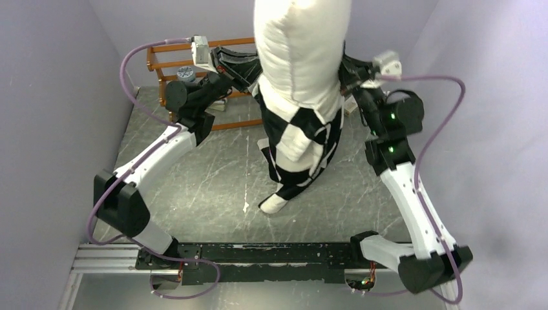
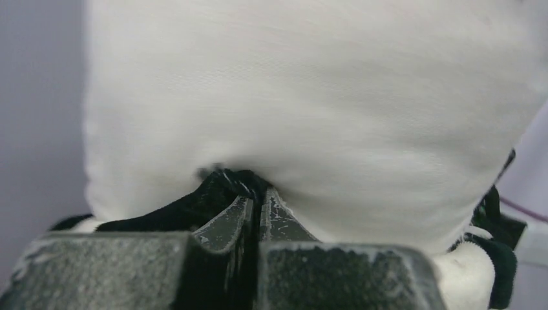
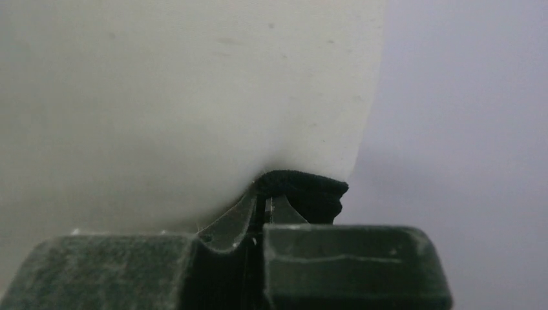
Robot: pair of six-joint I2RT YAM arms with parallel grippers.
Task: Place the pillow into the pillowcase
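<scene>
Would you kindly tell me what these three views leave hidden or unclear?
- Top view: the top of the pillow is cut off by the upper edge.
- Top view: how deep it sits inside the pillowcase, hidden by the cloth.
- Wrist views: beyond the left gripper and right gripper, the pillow blocks most of the view.
- Top view: objects on the wooden rack, blocked by the left arm.

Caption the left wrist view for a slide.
Left claw shut on the pillowcase edge, white pillow filling the view behind.

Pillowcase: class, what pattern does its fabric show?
The pillowcase shows large black and white checkerboard squares, clearest in the top external view.
</scene>
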